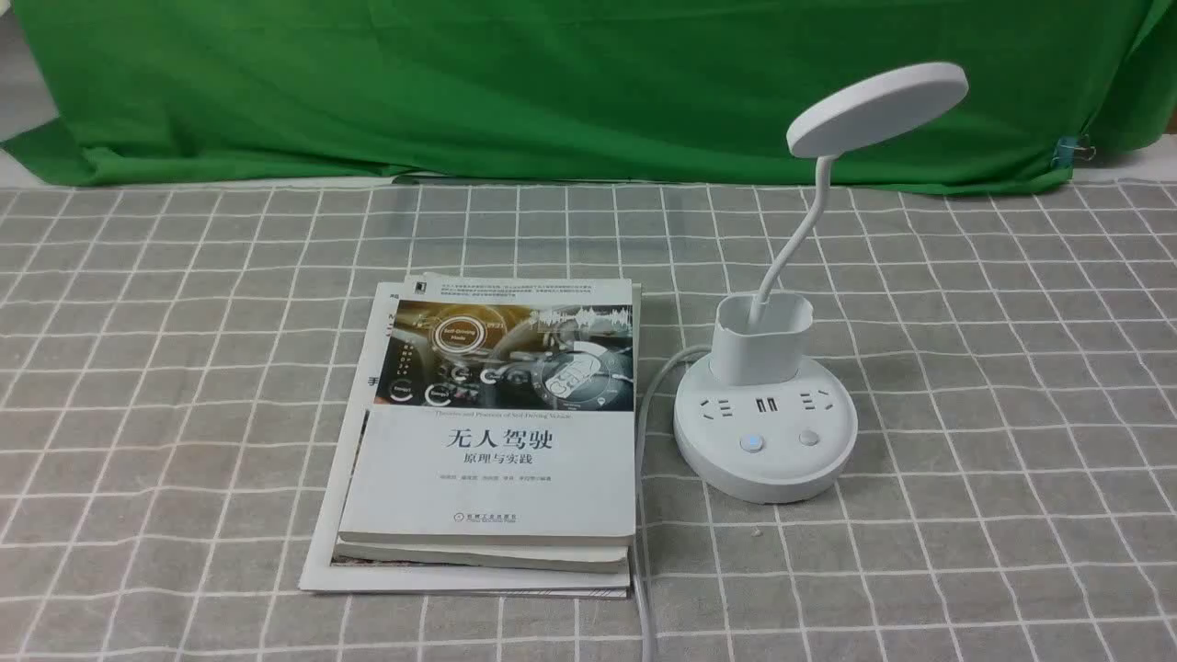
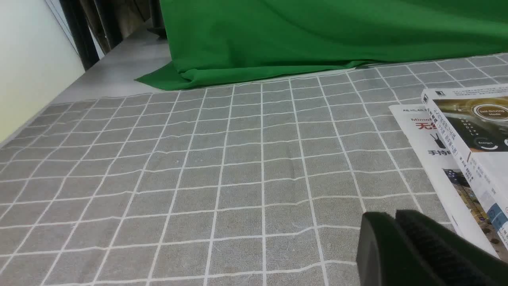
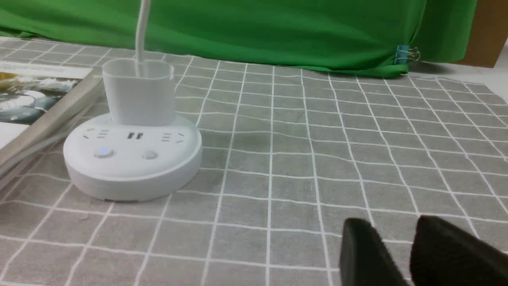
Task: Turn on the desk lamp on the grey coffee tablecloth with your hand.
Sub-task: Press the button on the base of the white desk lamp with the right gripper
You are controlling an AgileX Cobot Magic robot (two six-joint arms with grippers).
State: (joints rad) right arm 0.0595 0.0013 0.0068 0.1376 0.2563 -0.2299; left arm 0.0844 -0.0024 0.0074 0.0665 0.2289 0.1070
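The white desk lamp [image 1: 765, 441] stands right of centre on the grey coffee tablecloth [image 1: 1011, 368], its disc head [image 1: 876, 108] raised on the bent neck. Its base has two buttons: the left one [image 1: 751, 443] glows blue, the right one [image 1: 808, 438] is plain. Neither gripper shows in the front view. In the right wrist view my right gripper [image 3: 393, 228] hovers low over the cloth, open by a narrow gap and empty, well to the side of the lamp base [image 3: 133, 159]. In the left wrist view my left gripper [image 2: 395, 216] is shut and empty.
A stack of books [image 1: 497, 432] lies left of the lamp, close to my left gripper in its wrist view [image 2: 468, 159]. The lamp's white cable [image 1: 644, 432] runs between books and base toward the front edge. A green cloth backdrop [image 1: 552, 83] hangs behind, held by a clip [image 1: 1071, 147].
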